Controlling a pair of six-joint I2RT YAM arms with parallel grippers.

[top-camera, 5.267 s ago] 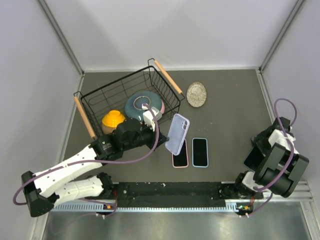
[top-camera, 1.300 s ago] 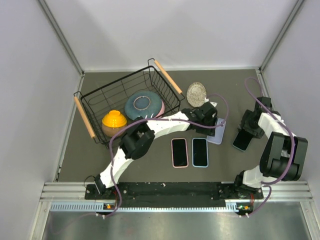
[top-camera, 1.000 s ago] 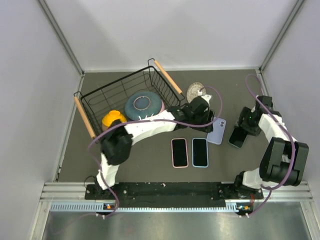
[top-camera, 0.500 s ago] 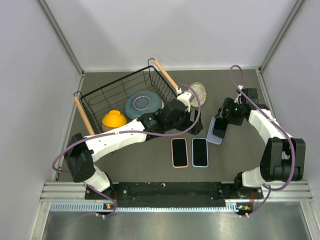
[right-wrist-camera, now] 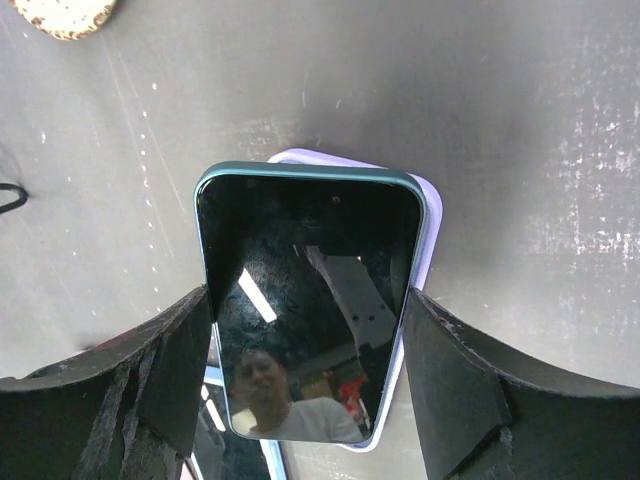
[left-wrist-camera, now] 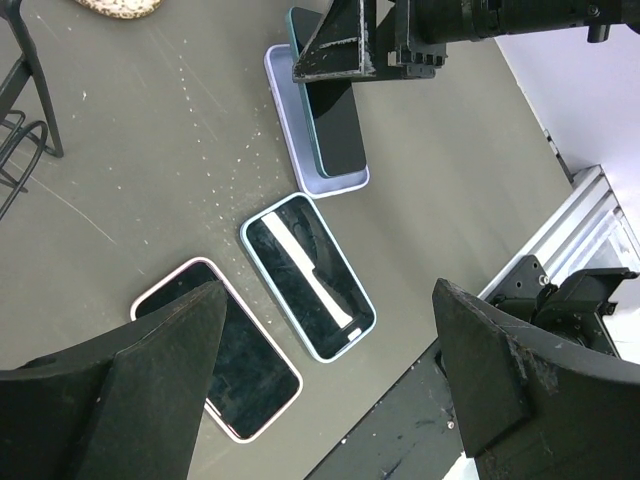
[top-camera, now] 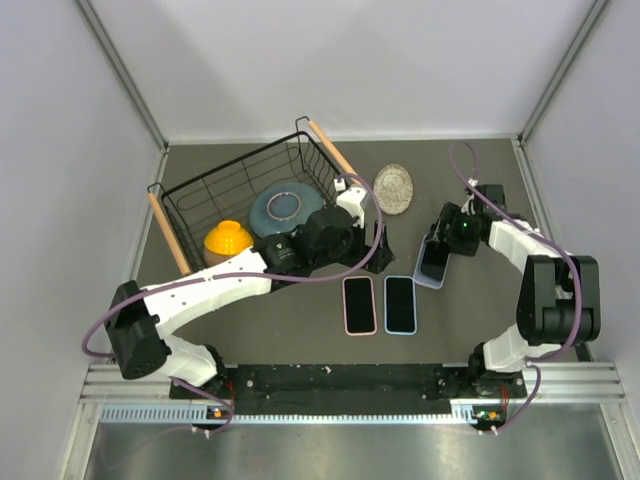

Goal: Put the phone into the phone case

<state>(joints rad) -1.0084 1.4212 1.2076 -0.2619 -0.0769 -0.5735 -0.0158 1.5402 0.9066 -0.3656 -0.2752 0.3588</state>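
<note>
The lilac phone case (top-camera: 428, 277) lies open side up on the dark table, right of centre. My right gripper (top-camera: 441, 247) is shut on the dark, teal-edged phone (top-camera: 433, 262) and holds it tilted over the case. In the right wrist view the phone (right-wrist-camera: 310, 300) sits between both fingers, with the case's rim (right-wrist-camera: 424, 205) showing past its far edge. My left gripper (top-camera: 382, 247) hangs open and empty just left of the case. Its own view shows the case (left-wrist-camera: 337, 185) and the phone (left-wrist-camera: 335, 130) under the right gripper (left-wrist-camera: 370, 50).
Two cased phones lie face up near the front, one pink-rimmed (top-camera: 360, 305) and one blue-rimmed (top-camera: 400, 304). A black wire basket (top-camera: 190, 190) at the back left holds a yellow bowl (top-camera: 227, 242) and a blue bowl (top-camera: 285, 208). A speckled round disc (top-camera: 392, 188) lies behind.
My left gripper has opened, let go of the case on the table and drawn back to the left. My right gripper has carried the phone leftward over the case.
</note>
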